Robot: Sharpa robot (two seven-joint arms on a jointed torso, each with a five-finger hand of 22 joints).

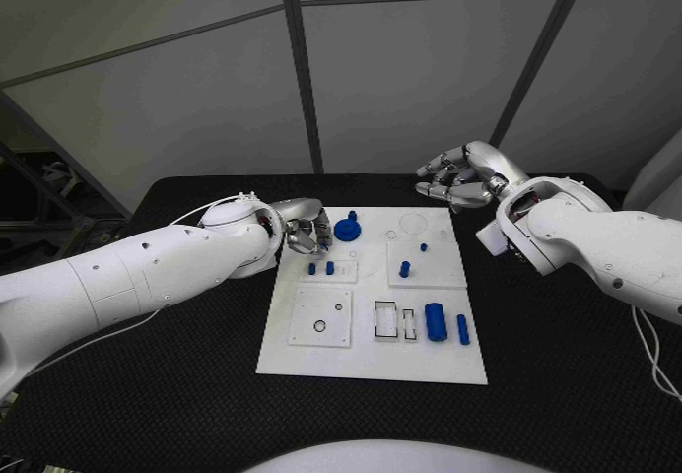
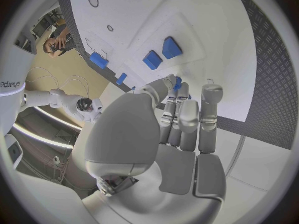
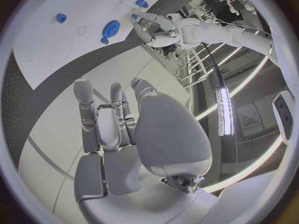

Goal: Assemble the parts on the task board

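The white board [image 1: 373, 340] lies mid-table, with blue parts [image 1: 435, 321] spread over it. The left hand [image 1: 302, 233] is held at the board's far left edge, a small blue piece [image 2: 177, 83] pinched at its fingertips. The right hand [image 1: 457, 177] is raised beyond the far right corner, fingers loosely curled, nothing held.

Even, fairly bright overhead light falls on the head view — the task board [image 1: 373, 335] glares white against the dark tabletop [image 1: 569, 345], with soft shadows. Both wrist views bend strongly toward their rims, with bright ceiling strips blown out.
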